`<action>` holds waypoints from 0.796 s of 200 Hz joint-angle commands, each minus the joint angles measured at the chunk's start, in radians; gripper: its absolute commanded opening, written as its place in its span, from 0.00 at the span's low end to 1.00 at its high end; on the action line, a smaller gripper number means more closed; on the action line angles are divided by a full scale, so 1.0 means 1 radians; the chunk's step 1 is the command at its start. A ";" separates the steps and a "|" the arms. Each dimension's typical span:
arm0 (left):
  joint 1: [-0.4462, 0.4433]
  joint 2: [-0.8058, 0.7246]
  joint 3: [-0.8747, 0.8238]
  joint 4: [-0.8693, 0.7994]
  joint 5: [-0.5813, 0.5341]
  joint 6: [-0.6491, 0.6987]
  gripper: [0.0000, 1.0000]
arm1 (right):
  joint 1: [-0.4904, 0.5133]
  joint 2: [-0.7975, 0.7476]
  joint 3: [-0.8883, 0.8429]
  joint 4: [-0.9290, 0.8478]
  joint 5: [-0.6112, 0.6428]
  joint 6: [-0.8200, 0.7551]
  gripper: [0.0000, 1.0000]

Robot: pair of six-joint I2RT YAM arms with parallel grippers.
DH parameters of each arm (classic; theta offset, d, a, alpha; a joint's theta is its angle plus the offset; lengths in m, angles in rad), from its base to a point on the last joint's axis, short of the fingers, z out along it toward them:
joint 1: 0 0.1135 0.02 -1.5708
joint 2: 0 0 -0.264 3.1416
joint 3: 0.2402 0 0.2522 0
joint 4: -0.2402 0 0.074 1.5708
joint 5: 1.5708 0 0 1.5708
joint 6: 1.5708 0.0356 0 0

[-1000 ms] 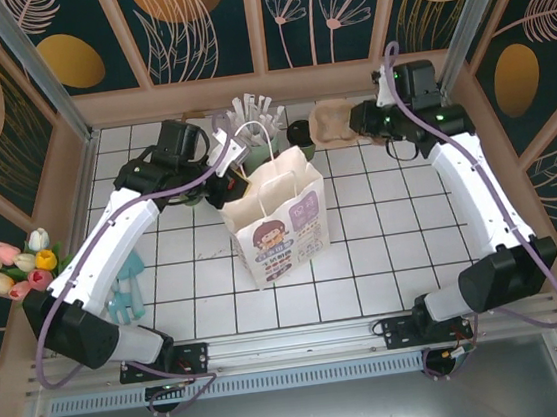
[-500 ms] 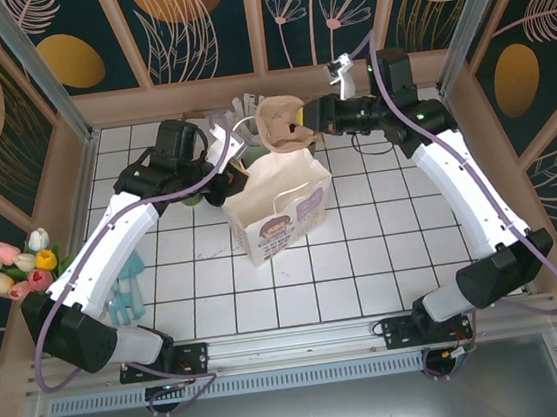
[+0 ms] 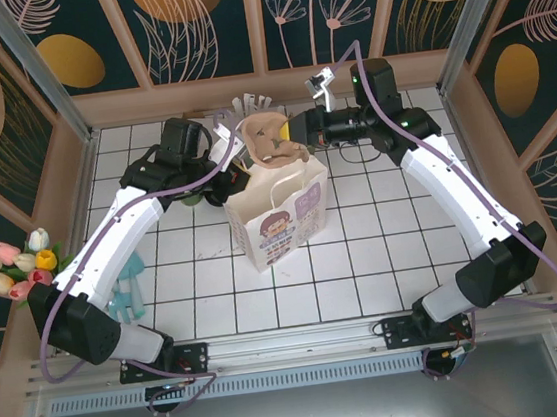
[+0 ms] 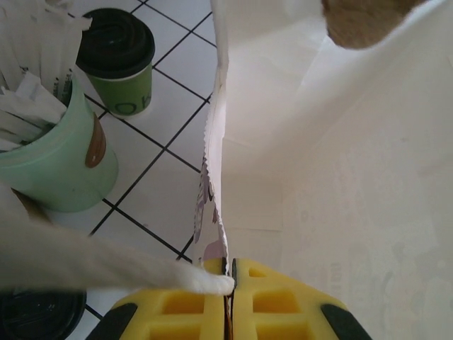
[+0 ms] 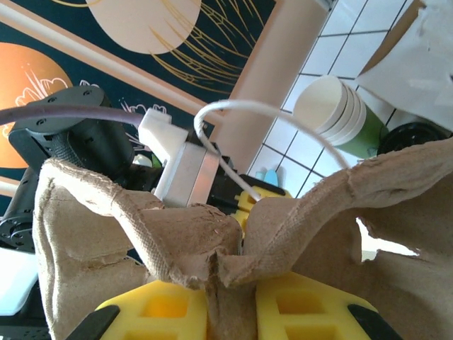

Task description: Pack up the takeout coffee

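Step in hand, as judged: placing the brown pulp carrier (image 3: 269,139) into the paper bag (image 3: 279,213) ahead of the drink.

Findings:
- The right gripper (image 5: 230,297) is pinched on the carrier's centre ridge. The carrier hangs tilted above the bag's far rim and is not yet inside.
- The left gripper (image 4: 228,273) is pressed together on the bag's left rim, holding that wall upright and the mouth open.
- The takeout coffee (image 4: 117,64) stands upright on the desk (image 3: 384,247) outside the bag, just beside the pale-green straw holder (image 4: 56,163). Neither gripper holds it.

Recommendations:
- Level the carrier before lowering it, since a tilted edge is likely to catch the rim.
- Centre the carrier over the mouth and lower it straight down.
- Let go only once the carrier sits flat on the bag's floor.
- Maintain the rim pinch throughout. The bag is light and would probably fold or tip if nudged.

Pose:
- The left arm reaches forward from its base, elbow bent, with the wrist turned in to the bag's left side.
- The right arm rises along the right side and bends inward. Its forearm runs leftward across the far end of the desk, with the gripper pointing left over the bag.
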State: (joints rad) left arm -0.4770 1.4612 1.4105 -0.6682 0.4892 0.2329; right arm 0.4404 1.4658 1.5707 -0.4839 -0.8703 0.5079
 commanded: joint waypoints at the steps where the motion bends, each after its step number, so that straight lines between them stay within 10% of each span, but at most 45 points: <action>1: 0.001 0.003 0.020 -0.002 0.013 0.014 0.07 | 0.008 -0.030 -0.031 0.052 -0.062 0.026 0.18; 159: 0.022 0.015 0.043 0.028 0.051 -0.051 0.14 | 0.136 0.067 -0.003 -0.320 0.455 -0.076 0.18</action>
State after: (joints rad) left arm -0.4736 1.4673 1.4212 -0.6571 0.5163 0.2031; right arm 0.5552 1.5131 1.5311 -0.7094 -0.5076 0.4770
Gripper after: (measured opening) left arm 0.136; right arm 0.180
